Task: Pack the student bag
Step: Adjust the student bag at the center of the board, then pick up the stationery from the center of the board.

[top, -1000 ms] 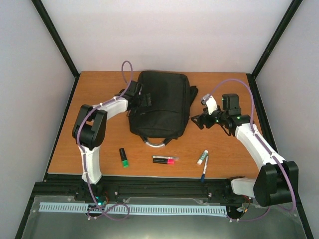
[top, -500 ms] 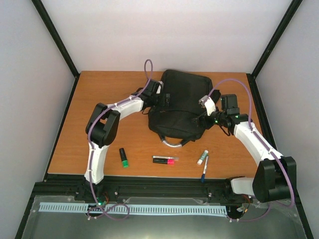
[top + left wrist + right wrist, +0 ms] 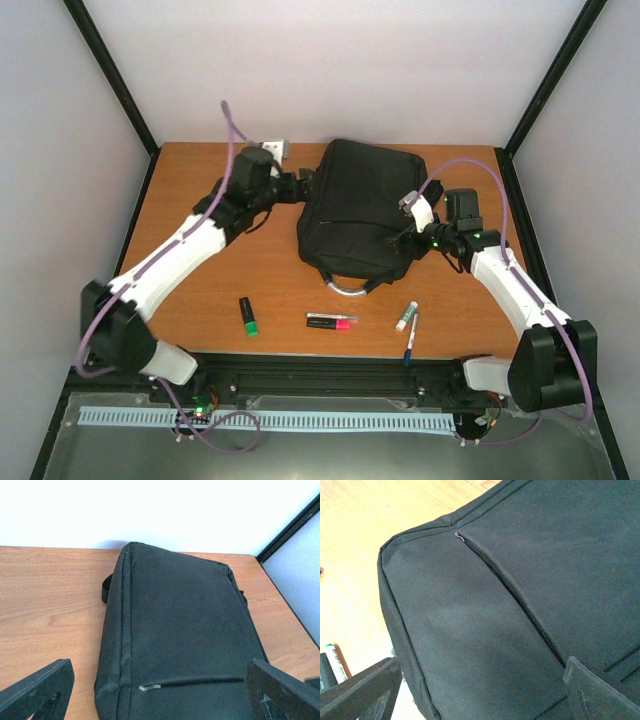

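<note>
The student bag (image 3: 360,205) is a large black backpack lying flat at the back middle of the table, its grey loop handle (image 3: 346,289) towards the near edge. My left gripper (image 3: 303,184) stands open just off the bag's left edge, not touching it. In the left wrist view the bag (image 3: 180,630) fills the space ahead of the left gripper (image 3: 160,697), with a silver zip pull (image 3: 149,687) low on it. My right gripper (image 3: 401,240) is open over the bag's right side. In the right wrist view the closed zip (image 3: 520,605) runs diagonally above the right gripper (image 3: 480,697).
On the table in front of the bag lie a green-capped marker (image 3: 248,315), a pink highlighter (image 3: 332,321), a white marker (image 3: 405,316) and a blue pen (image 3: 411,340). A thin silver-white pen (image 3: 335,662) also shows at the right wrist view's left edge. Black frame posts stand at the table's back corners.
The bag has slid to the right and turned slightly. My left arm followed it, then drew back to the left and off the bag. The right gripper has barely moved.
</note>
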{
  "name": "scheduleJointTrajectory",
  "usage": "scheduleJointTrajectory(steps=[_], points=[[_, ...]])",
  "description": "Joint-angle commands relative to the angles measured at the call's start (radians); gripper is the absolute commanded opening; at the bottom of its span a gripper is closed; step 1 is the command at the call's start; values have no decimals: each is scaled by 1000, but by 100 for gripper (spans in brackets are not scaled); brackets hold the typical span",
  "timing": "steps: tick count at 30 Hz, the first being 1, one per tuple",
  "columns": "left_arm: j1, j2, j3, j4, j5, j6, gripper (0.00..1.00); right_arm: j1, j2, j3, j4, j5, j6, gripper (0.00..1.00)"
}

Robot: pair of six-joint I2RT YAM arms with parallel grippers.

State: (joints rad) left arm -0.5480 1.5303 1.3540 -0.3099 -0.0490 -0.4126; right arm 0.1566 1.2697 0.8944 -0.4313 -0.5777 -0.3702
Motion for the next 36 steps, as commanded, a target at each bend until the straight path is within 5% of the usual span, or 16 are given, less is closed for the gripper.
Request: scheduleJointTrajectory(steps=[1, 6, 11, 20, 28, 36], points=[[-21, -159, -149, -87, 1, 20, 95, -5, -17, 4, 11, 6, -20, 91], [-102, -226, -239, -145, 43, 72, 88, -5, -7, 16, 3, 28, -12, 90], [-295, -169, -228, -251, 7, 128, 84, -5, -29, 5, 30, 91, 1, 90], [-608, -48, -256, -110, -182, 0, 85, -13, -61, -9, 112, 310, 106, 90], [-797, 248, -69, -107, -279, 81, 72, -71, -56, -3, 144, 418, 222, 94], [-823, 443, 89, -126, -261, 49, 71, -108, -84, -5, 141, 402, 224, 96]])
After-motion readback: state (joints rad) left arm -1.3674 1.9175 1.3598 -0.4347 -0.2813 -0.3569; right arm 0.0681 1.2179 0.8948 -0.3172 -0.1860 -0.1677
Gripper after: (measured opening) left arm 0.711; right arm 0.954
